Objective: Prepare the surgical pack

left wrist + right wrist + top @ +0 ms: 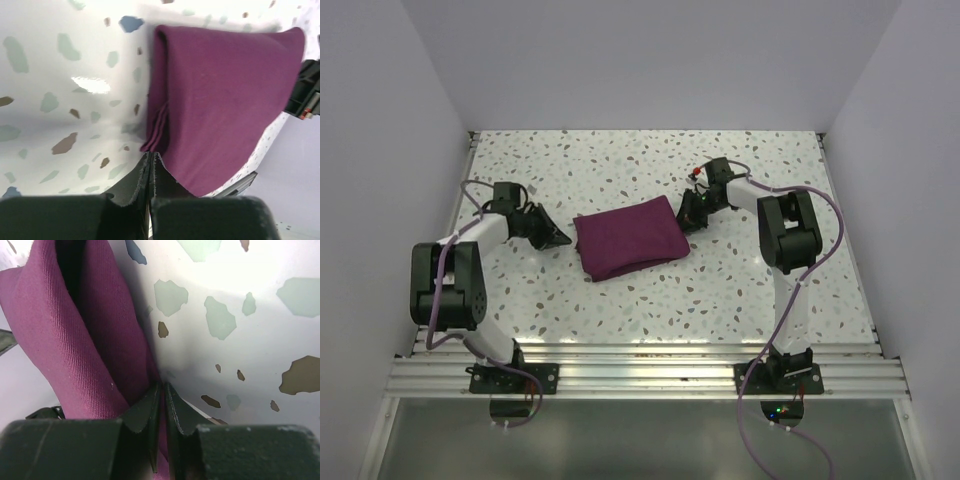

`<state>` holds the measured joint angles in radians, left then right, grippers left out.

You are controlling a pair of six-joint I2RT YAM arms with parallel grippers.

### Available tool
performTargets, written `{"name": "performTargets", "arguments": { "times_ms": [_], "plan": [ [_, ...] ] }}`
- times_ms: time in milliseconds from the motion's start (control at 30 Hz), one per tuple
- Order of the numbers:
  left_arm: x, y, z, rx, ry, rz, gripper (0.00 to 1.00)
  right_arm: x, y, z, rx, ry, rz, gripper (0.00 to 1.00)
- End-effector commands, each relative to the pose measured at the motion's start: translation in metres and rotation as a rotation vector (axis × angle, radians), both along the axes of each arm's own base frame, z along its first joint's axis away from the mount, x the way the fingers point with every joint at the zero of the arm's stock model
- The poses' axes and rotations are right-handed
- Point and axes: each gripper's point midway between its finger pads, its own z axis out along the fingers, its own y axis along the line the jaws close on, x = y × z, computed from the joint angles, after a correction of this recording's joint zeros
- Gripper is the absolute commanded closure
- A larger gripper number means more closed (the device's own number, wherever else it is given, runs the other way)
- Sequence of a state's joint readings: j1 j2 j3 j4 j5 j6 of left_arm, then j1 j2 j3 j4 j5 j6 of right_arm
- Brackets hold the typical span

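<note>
The surgical pack [630, 237] is a deep purple-maroon cloth folded into a flat rectangle in the middle of the speckled table. My left gripper [563, 238] lies low at its left edge. In the left wrist view its jaws [151, 154] are shut, with the tips just short of the layered corner of the cloth [225, 90]; no fabric shows between them. My right gripper [683, 213] is at the pack's right edge. In the right wrist view it [162, 385] is shut on a fold of the cloth [60, 340], which rises slightly beside it.
White walls enclose the table on the left, back and right. A metal rail [640, 365] runs along the near edge by the arm bases. A small red part [696, 172] sits on the right arm's wrist.
</note>
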<state>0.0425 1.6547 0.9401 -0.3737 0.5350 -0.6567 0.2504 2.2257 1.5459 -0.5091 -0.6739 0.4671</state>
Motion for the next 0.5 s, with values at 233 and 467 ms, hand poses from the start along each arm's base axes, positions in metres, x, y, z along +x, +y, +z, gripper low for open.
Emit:
{"name": "performTargets", "arguments": {
  "times_ms": [233, 467],
  "plan": [
    [0.029, -0.032, 0.035, -0.153, -0.18, -0.055, 1.0, -0.004, 0.005, -0.007, -0.028, 0.006, 0.034, 0.87],
    [0.007, -0.03, -0.01, -0.08, -0.041, -0.06, 1.0, -0.006, 0.003, -0.005, -0.035, -0.001, 0.04, 0.87]
  ]
}}
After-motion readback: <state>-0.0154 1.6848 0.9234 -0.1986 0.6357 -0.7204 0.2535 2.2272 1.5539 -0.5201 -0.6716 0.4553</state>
